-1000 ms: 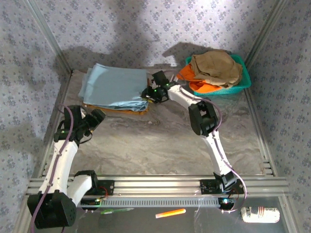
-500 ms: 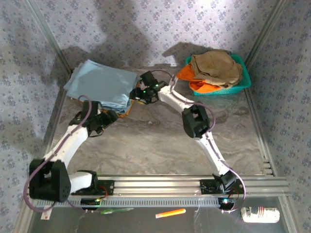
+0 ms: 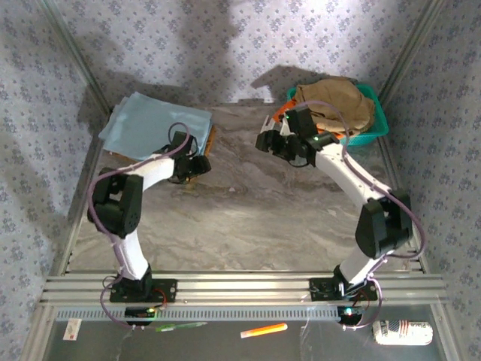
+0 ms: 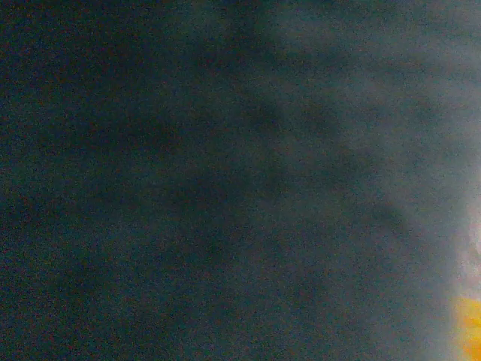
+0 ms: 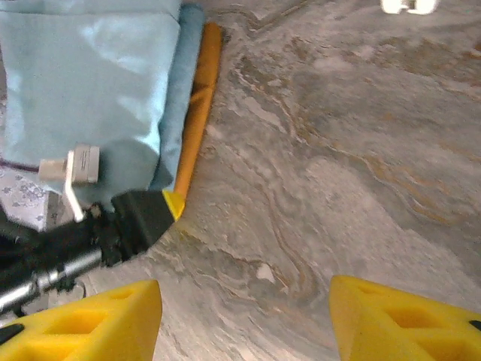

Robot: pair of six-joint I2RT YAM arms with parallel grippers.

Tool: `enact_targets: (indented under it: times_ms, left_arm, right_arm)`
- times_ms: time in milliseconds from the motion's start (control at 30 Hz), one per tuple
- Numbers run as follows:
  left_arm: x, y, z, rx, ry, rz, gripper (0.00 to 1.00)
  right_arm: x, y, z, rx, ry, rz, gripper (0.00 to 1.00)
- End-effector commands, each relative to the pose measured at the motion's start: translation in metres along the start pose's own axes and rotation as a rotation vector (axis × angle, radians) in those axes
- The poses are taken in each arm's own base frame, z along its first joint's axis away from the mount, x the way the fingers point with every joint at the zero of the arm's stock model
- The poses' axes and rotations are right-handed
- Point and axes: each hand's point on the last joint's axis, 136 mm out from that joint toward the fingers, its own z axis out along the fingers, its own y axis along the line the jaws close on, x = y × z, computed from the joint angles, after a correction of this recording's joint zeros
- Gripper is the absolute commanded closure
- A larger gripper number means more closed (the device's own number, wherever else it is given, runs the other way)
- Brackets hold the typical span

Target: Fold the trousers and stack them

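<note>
Left pincer (image 3: 194,164), nearer, sits at the right edge of the folded trousers (image 3: 150,124); its state I cannot tell. Right pincer (image 3: 267,141) gapes empty, farther right.

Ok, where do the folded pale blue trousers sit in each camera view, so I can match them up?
Top external: the trousers lie folded at the far left of the table.
Right wrist: the trousers lie in the upper left corner, flat.
Left wrist: a dark blur, too close to tell what it faces.
Shared landmark: the orange strip poking out along the trousers' edge, seen again in the right wrist view.
</note>
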Motion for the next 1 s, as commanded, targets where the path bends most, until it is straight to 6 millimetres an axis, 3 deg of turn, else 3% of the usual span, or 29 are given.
enact_targets:
  times_ms: [0, 167, 333, 600, 700, 833, 967]
  left_arm:
    - [-0.038, -0.013, 0.015, -0.002, -0.096, 0.035, 0.31]
    - [-0.070, 0.008, 0.038, -0.039, -0.153, -0.112, 0.35]
    - [-0.104, 0.030, 0.050, -0.052, -0.163, -0.196, 0.37]
    - [-0.127, 0.060, 0.048, -0.088, -0.179, -0.202, 0.37]
    - [-0.130, 0.055, 0.045, -0.062, -0.180, -0.182, 0.37]
    - [-0.127, 0.032, 0.012, -0.059, -0.214, -0.067, 0.31]
    - [-0.114, 0.003, -0.052, -0.063, -0.292, 0.068, 0.16]
  right_arm:
    - [0.000, -0.014, -0.026, 0.018, -0.048, -0.025, 0.38]
    - [0.005, -0.029, -0.051, 0.028, -0.087, -0.010, 0.38]
    - [0.027, -0.048, -0.057, 0.055, -0.060, -0.005, 0.38]
    - [0.043, -0.076, -0.066, 0.090, -0.046, 0.031, 0.37]
    - [0.046, -0.084, -0.065, 0.105, -0.037, 0.044, 0.37]
    - [0.047, -0.086, -0.075, 0.114, -0.048, 0.050, 0.37]
    - [0.043, -0.079, -0.099, 0.106, -0.096, 0.039, 0.30]
